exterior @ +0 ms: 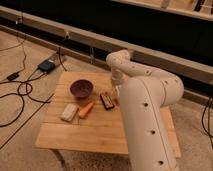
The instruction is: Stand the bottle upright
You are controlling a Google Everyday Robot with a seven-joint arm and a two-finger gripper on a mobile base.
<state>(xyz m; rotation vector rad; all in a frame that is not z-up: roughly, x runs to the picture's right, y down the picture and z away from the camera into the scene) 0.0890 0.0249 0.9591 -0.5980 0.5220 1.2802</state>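
The bottle does not show in the camera view; my own white arm [145, 115] covers the right part of the wooden table [90, 134]. The arm rises from the lower right, bends at an elbow [120, 60] above the table's far edge, and comes down again. My gripper [116, 94] hangs at its end, low over the table's right centre, just right of a dark flat packet [106, 100]. Whatever lies under or behind the gripper is hidden.
A purple bowl [81, 88] sits at the back left of the table. A pale rectangular block [69, 112] and an orange carrot-like piece [86, 109] lie in front of it. On the floor to the left are cables and a dark box [47, 65]. A ledge and dark wall run behind.
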